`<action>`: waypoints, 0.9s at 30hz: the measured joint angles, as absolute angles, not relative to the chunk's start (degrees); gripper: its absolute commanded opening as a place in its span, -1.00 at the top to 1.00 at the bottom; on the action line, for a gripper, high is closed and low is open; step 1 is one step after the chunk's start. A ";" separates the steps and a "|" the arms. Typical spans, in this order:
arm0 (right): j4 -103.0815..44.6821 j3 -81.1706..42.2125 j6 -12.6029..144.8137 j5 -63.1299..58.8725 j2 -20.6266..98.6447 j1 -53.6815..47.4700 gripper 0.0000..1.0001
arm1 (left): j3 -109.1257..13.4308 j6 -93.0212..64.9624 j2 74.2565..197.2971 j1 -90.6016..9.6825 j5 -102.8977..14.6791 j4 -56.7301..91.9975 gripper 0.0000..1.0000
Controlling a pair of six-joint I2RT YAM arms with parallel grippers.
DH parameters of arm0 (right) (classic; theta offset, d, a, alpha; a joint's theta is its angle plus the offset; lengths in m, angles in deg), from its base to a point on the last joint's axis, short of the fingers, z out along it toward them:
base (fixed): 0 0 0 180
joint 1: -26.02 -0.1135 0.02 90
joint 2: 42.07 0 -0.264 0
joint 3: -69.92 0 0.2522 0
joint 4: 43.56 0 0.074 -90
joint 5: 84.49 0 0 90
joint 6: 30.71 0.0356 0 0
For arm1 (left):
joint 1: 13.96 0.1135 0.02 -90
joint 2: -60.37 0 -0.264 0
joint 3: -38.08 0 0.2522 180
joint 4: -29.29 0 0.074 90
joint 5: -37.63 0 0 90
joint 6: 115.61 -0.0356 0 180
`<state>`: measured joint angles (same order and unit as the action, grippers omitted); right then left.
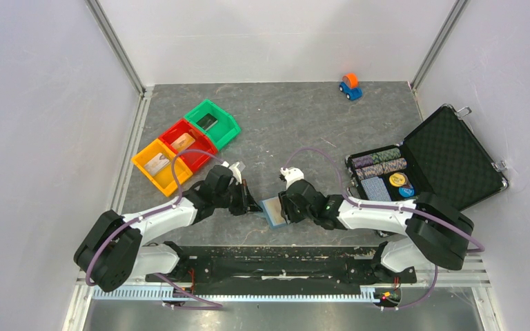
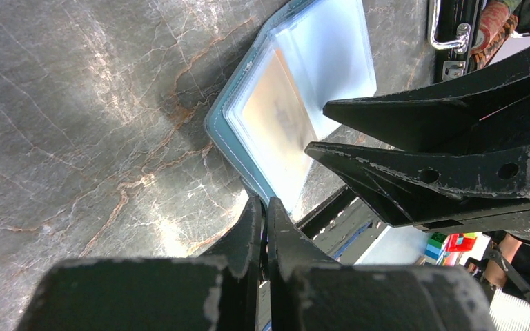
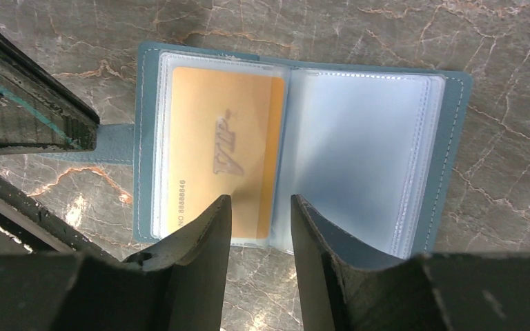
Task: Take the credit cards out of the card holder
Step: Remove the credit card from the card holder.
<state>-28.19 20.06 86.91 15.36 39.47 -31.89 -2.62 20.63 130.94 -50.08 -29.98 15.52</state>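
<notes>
Top view, left to right.

- Yellow bin (image 1: 150, 178), first in a row of three, is sitting at 10 o'clock of the work spot, well apart from it.
- Left gripper (image 2: 265, 210) is resting at 9 o'clock of the card holder (image 3: 455, 158). Its jaws are pressing fully together with nothing showing between them, and the tips are lying just beside the holder's edge.
- In the right wrist view, a blue strap (image 3: 114, 141) is running from the holder toward those jaws. Cannot tell whether it is being pinned.
- Card holder is lying open and flat on the desk (image 1: 297, 131), toward the 6 o'clock edge, between the two grippers.
- Gold credit card (image 3: 214, 138) is sitting inside the clear sleeve of the 9 o'clock page. The 3 o'clock page's sleeves are looking empty.
- Right gripper (image 3: 260, 203) is hovering over the holder's 6 o'clock edge. Its jaws are standing narrowly apart, straddling the spine. One jaw is overlapping the card's lower corner, and nothing is being gripped that I can see.
- Black case (image 1: 455, 158) is standing open at 3 o'clock, well apart.

Handling, my judgement:
- The card is probably light, thin, stiff and slick.
- The sleeve is soft and likely clinging to it.
- The holder is light enough to slide or lift along with the card, so it is needing a pin-down.
- Best hold would be a pinch across the card's faces at whichever edge the sleeve mouth is exposing. Cannot tell which edge that is.
</notes>
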 measured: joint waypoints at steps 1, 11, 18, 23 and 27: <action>-27.88 20.06 86.91 15.49 39.31 -31.89 0.14 | -2.62 20.63 130.94 -50.08 -29.98 15.50 0.95; -29.94 20.06 86.71 10.48 37.87 -31.98 -0.24 | -2.77 20.61 130.94 -50.08 -30.00 15.19 0.95; -30.94 20.06 86.71 9.20 39.88 -32.65 -0.26 | -2.84 20.61 130.94 -50.08 -30.00 15.19 0.95; -31.05 19.97 86.71 9.50 40.89 -33.07 -0.23 | -2.84 20.61 130.94 -50.08 -30.00 15.17 0.95; -30.79 19.42 86.64 10.70 41.35 -33.70 -0.11 | -2.84 20.63 130.94 -50.08 -30.00 15.17 0.95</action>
<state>-30.79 19.42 86.64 10.70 41.35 -33.70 -2.84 20.63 130.94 -50.08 -30.00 15.17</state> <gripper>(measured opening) 0.594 0.052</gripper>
